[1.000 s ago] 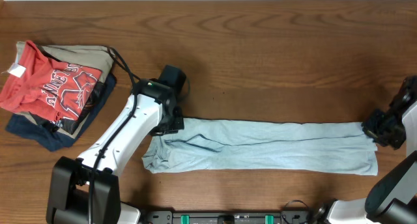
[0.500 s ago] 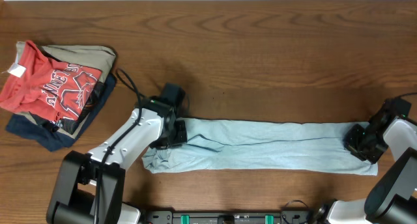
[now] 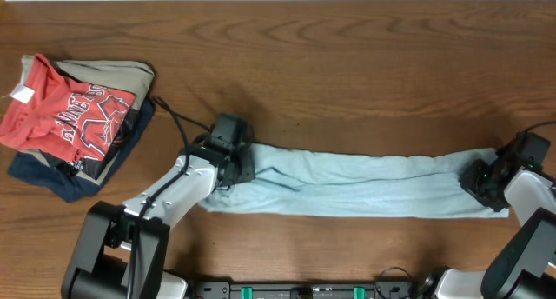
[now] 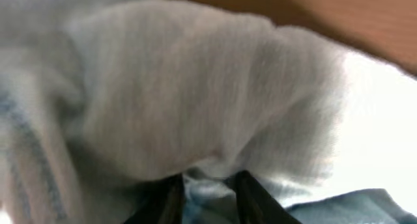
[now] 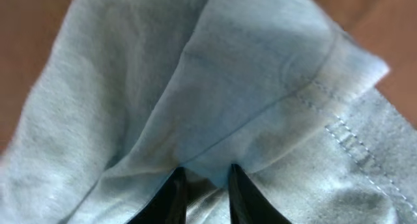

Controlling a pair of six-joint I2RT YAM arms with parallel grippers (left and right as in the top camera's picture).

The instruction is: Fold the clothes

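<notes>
Two sets of parted jaws touch the shirt [image 3: 365, 190] — left jaws at one end, right jaws at the other — stretched long across the surface [image 3: 347, 73].

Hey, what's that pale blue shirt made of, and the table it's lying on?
Shirt: looks like a thin, soft cotton-type knit, matte; fine ribbed texture, stitched hem and limp wrinkles show. Table: wood or wood-look laminate, brown, slight sheen; grain lines visible.

Plain pale blue T-shirt [image 3: 356, 188]; red shirt [image 3: 65, 116] with white lettering; brown wood-grain table [image 3: 347, 64]
</notes>
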